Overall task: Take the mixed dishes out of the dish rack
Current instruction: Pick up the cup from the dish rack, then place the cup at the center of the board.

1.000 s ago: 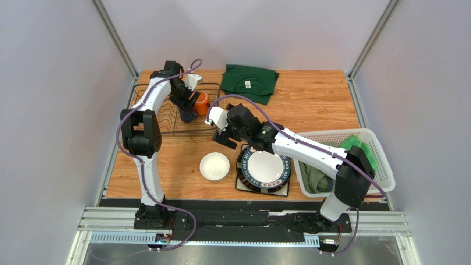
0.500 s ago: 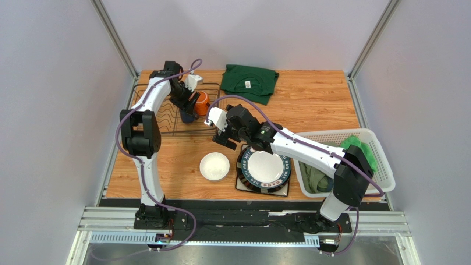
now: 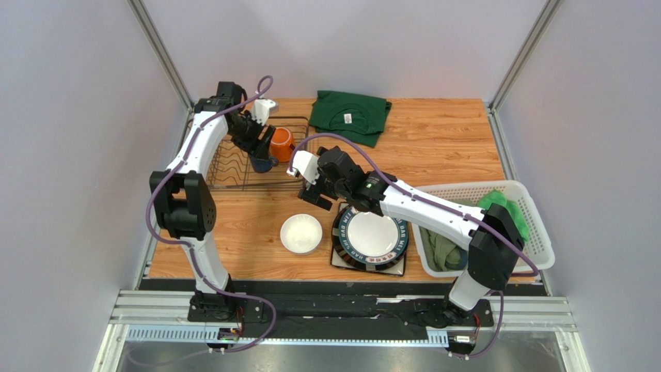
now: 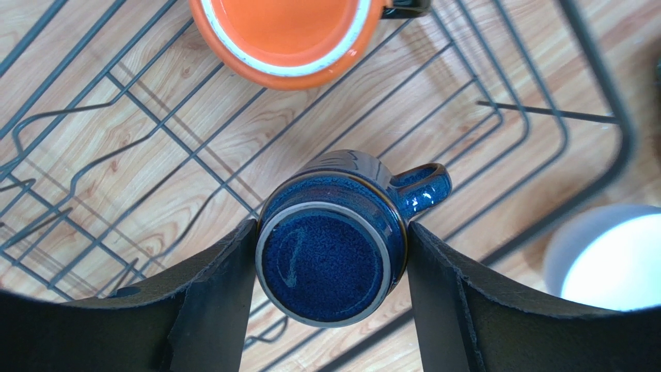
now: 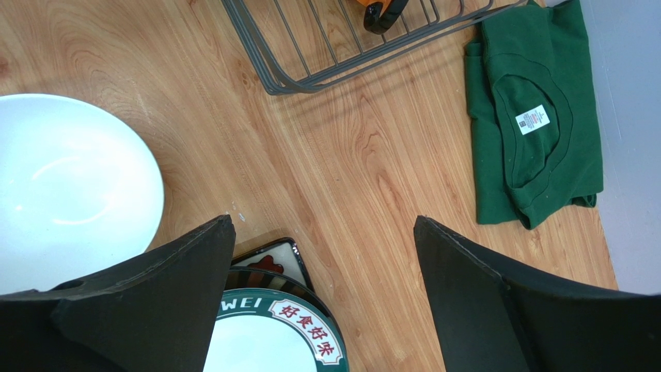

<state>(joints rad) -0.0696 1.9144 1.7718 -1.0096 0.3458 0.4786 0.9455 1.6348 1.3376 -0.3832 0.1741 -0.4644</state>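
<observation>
Dish rack (image 3: 221,167): two items remain. Unloaded onto the table: round dark-rimmed plate (image 3: 370,234) stacked on square plate (image 3: 339,262), small white bowl (image 3: 301,233) beside. Orange mug (image 3: 282,143) sits in the rack. Left gripper (image 4: 330,248) clamped on dark blue mug (image 4: 326,267) over the rack. Right gripper (image 5: 322,232): jaws apart, empty.

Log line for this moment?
left hand: closed on dark blue mug at dish rack | right hand: open, empty, above table | orange mug: in rack | white bowl, round plate: on table
</observation>
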